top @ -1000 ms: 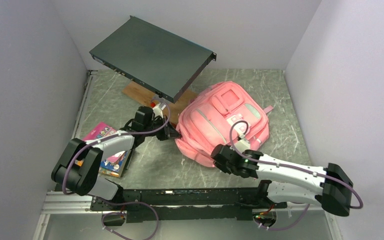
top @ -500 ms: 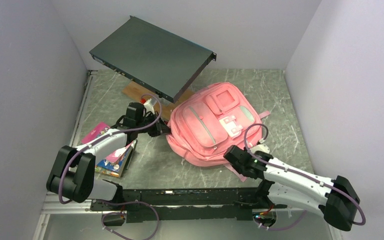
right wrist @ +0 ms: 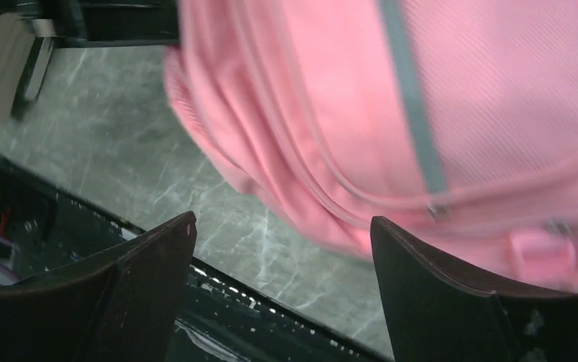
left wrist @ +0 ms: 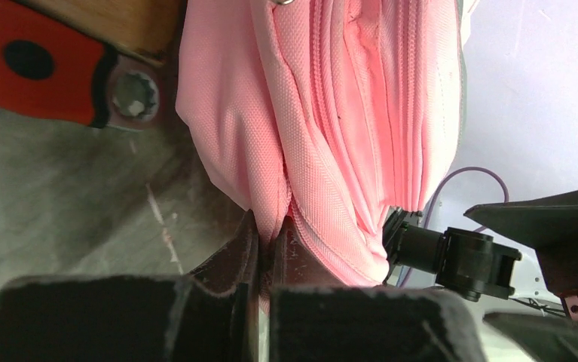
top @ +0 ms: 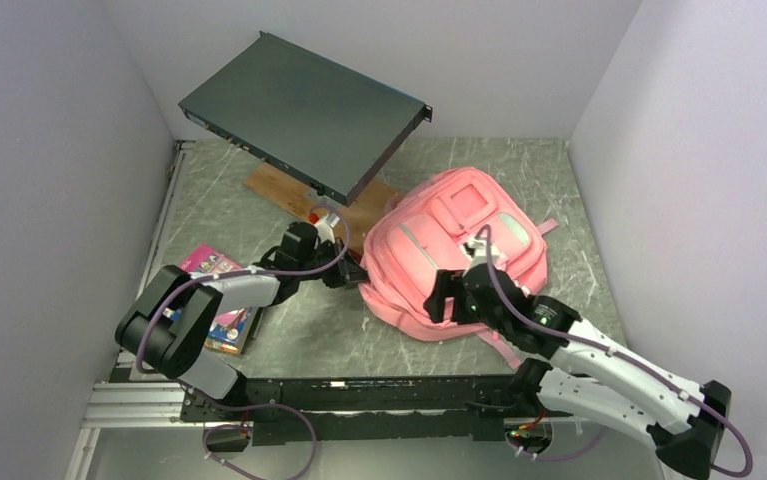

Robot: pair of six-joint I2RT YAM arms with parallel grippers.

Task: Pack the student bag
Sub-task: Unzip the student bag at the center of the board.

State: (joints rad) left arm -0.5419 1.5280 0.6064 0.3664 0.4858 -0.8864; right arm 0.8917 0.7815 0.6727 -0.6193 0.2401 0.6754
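Right gripper (right wrist: 283,223) released, wide open above student bag (top: 427,246); left gripper (left wrist: 270,228) pinching fabric.

Can't read covers on the books (top: 202,265): too small, half under the left arm (top: 231,290). Can't see the whole student bag (left wrist: 331,113) from either wrist: cropped at top edge, blurred in right wrist view. Can't see part of wooden board (top: 277,187), under dark box (top: 304,115). Can't identify red tool (left wrist: 37,68), cut by left edge.

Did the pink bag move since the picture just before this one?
Yes. The student bag has slid to the right, away from the wooden board and toward the right wall.
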